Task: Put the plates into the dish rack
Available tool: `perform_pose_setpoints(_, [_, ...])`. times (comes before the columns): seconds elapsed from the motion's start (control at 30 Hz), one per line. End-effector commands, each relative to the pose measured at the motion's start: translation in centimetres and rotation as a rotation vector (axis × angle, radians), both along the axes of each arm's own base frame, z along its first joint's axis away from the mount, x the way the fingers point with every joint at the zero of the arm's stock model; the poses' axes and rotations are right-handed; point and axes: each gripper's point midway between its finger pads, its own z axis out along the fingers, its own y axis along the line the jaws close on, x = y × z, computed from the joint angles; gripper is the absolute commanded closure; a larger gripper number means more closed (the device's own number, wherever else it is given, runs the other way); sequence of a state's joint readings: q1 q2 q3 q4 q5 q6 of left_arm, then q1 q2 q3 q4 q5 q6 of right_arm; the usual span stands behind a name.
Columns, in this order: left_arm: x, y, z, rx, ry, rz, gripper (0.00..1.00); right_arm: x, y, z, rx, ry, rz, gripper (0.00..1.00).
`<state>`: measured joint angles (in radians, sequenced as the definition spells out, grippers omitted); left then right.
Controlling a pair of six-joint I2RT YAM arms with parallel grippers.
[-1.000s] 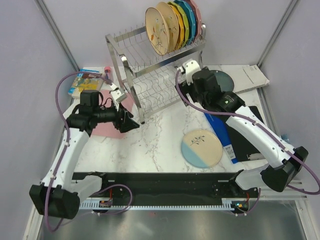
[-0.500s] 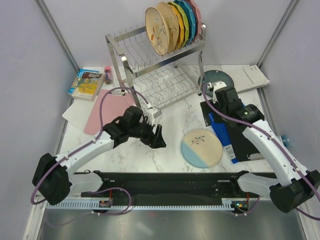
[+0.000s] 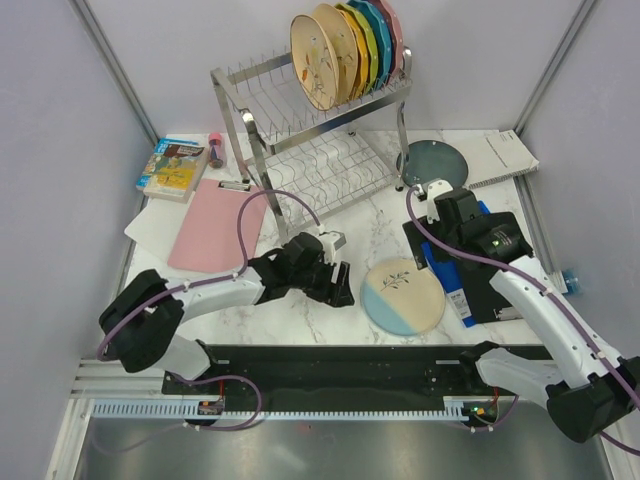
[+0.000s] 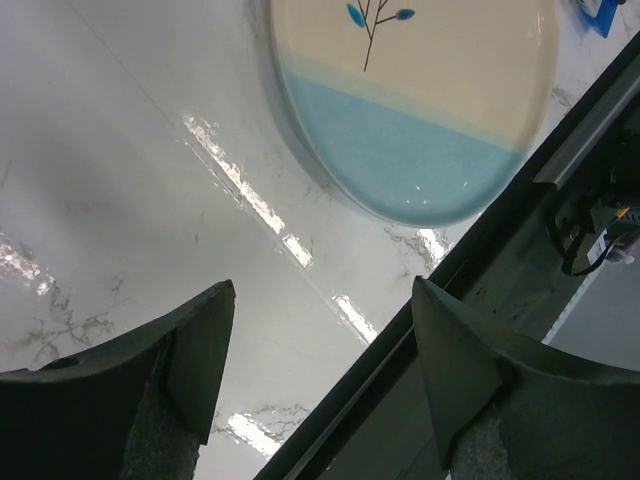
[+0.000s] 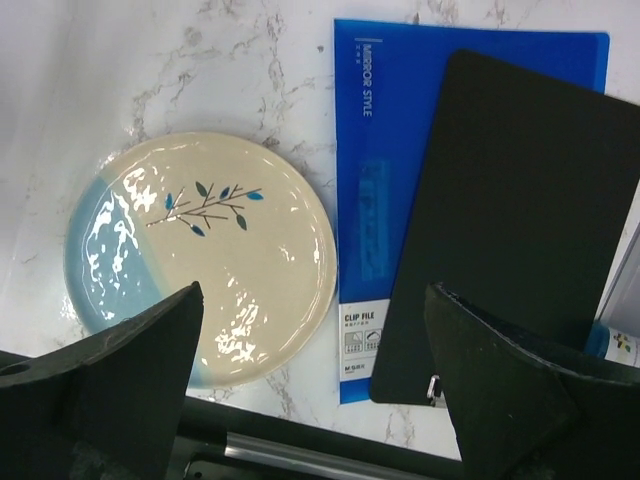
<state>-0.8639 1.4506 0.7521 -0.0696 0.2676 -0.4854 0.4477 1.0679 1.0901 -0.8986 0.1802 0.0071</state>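
1. Two arms have moved in the last second: the left gripper [image 3: 336, 281] has swung from the pink mat [image 3: 215, 225] to just beside the half-blue plate [image 3: 403, 296], jaws spread wide, empty.
2. That plate lies flat on the table [image 3: 378, 236], apart from the dish rack [image 3: 310, 130]; likely next to load.
3. The right gripper [image 3: 436, 194] has backed off the rack, fingers splayed, holding nothing.

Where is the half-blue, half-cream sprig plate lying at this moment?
The sprig plate lies flat on the marble table, near its front edge right of centre in the top view, between the left gripper and the blue clip file.
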Motion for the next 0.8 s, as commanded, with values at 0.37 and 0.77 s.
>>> perform_pose_setpoints(0.37, [1.4,-4.2,-3.2,-0.014,0.118,0.101,0.25,1.1,0.4,-3.9,-0.108,0.064,0.154,0.02])
perform_pose_setpoints(0.77, [3.6,-4.7,-5.7,0.148,0.131,0.25,0.45,2.0,-0.2,-6.1,-0.258,-0.009,0.377,0.02])
